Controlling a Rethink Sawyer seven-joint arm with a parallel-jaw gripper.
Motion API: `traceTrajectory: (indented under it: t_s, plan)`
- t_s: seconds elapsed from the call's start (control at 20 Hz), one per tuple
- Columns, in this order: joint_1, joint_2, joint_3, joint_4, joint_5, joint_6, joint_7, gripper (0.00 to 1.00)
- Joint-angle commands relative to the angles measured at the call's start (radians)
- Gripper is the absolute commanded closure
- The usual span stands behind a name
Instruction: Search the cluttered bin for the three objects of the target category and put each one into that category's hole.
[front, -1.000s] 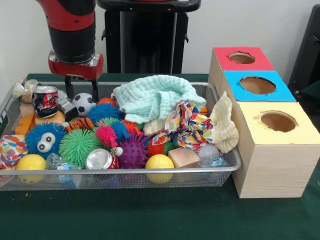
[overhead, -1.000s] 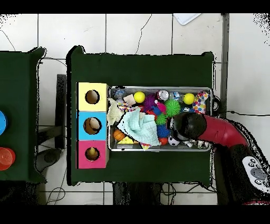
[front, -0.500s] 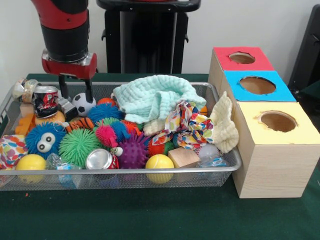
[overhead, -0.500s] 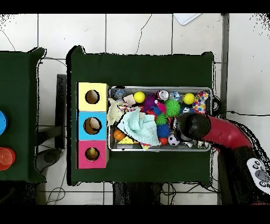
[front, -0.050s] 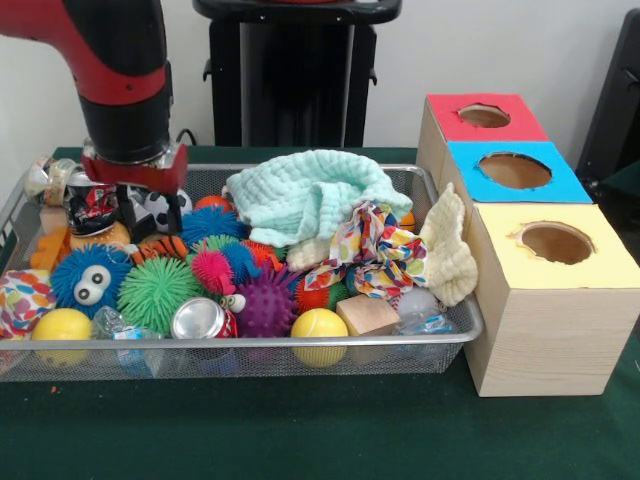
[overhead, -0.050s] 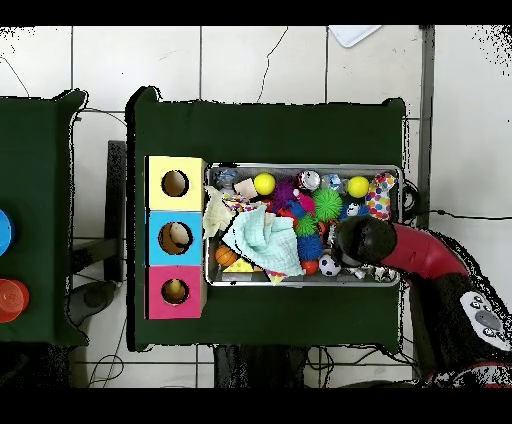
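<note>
Crushed can (front, -0.050s: 91, 203) just beside lowered gripper (front, -0.050s: 135, 218).

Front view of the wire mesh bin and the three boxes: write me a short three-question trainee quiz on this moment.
1. True or false: the light green waffle cloth lies heaped at the back of the wire mesh bin.
2. Which box stands nearest the camera in the front view? A. red-topped wooden box B. blue-topped wooden box C. yellow-topped wooden box
3. Fill in: the red and black arm's gripper is down among the items at the bin's ____ end in the front view, beside the small black and white football.

Key: 1 true; 2 C; 3 left.
</note>
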Motion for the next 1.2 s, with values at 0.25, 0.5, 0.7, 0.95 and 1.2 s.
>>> traceTrajectory:
  t_s: [0.25, 0.5, 0.7, 0.95, 1.2]
  plan:
    - [0.020, 0.106, -0.004, -0.069, -0.057, -0.048, 0.050, 0.00]
    - [0.027, 0.107, -0.024, -0.032, -0.063, -0.083, 0.075, 0.00]
    - [0.034, 0.103, -0.043, -0.020, -0.069, -0.101, 0.081, 0.00]
    - [0.040, 0.102, -0.049, -0.033, -0.068, -0.121, 0.064, 1.00]
    - [0.039, 0.100, -0.048, -0.026, -0.069, -0.134, 0.062, 1.00]
